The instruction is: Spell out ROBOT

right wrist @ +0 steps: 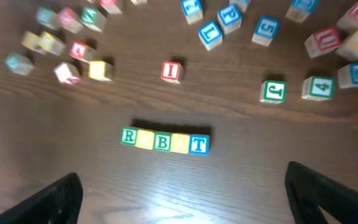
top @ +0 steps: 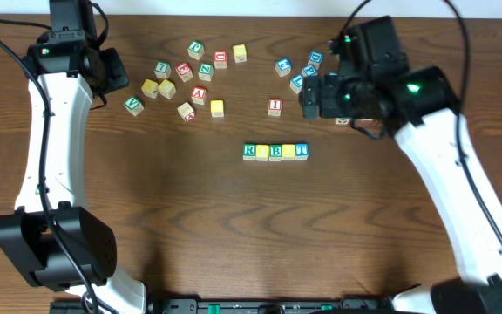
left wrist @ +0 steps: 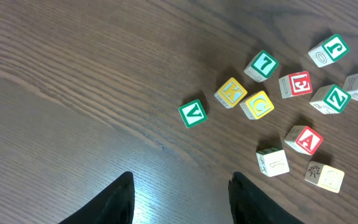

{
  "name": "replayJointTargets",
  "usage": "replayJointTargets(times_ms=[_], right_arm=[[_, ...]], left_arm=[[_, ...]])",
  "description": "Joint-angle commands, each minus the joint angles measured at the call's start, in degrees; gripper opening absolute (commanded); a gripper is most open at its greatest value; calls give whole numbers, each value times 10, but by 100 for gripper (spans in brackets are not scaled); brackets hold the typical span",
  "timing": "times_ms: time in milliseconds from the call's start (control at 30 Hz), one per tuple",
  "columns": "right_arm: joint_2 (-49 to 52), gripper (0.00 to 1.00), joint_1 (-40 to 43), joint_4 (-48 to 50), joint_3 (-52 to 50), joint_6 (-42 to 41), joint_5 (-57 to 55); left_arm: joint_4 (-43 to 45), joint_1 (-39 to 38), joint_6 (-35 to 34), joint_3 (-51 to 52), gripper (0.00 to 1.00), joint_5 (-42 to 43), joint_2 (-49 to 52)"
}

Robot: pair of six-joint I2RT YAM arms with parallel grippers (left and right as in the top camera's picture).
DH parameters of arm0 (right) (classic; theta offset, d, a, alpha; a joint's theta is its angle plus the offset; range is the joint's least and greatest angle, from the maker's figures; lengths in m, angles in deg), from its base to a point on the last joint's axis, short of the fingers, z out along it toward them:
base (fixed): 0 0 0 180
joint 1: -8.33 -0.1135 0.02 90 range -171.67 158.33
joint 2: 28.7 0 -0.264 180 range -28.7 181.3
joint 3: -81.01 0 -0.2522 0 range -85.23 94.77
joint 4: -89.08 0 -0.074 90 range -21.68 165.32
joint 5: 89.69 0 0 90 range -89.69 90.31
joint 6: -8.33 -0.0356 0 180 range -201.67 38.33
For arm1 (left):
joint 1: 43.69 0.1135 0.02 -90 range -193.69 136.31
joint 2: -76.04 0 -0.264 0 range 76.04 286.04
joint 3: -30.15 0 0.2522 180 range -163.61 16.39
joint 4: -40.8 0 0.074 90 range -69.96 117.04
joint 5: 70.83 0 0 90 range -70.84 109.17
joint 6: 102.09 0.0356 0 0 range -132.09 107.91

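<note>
Lined up mid-way across the brown wooden table [top: 234, 227], left to right and touching side to side: green-lettered wooden R cube [top: 250, 151], yellow-faced wooden cube [top: 263, 151], green-lettered wooden B cube [top: 275, 151], second yellow-faced wooden cube [top: 288, 151], blue-lettered wooden T cube [top: 301, 151]. Behind the row and apart from it, red-lettered wooden I cube [top: 274, 106]. Farther back on the left, loose scatter of wooden letter cubes [top: 205, 71]; back on the right, another scatter of letter cubes [top: 283, 66].

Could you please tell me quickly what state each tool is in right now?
Left tool: partly open, holding nothing.
Right tool: wide open, holding nothing.
</note>
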Motion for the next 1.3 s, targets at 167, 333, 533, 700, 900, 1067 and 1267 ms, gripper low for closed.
replayJointTargets(times_ms=[167,333,533,700,900,1067,1267], right_arm=[[-62,99,-1,-41,10,1,-5],[-80,99,9,-39,10,0,-43],[-124,99,12,-30,10,0,-82],[-159,99,16,-28,9,1,-133],[-202,99,55,35,-39,45,-129],[-276,99,103,135,-152,76,-83],[-439,99,161,329,-400,75,-52]], left_arm=[[-2,1,10,5,49,-5,-7],[-2,1,9,5,49,-5,-7],[-2,1,10,5,48,-5,-7],[-2,1,10,5,49,-5,-7],[-2,1,10,5,48,-5,-7],[-2,1,10,5,49,-5,-7],[-2,1,9,5,49,-5,-7]])
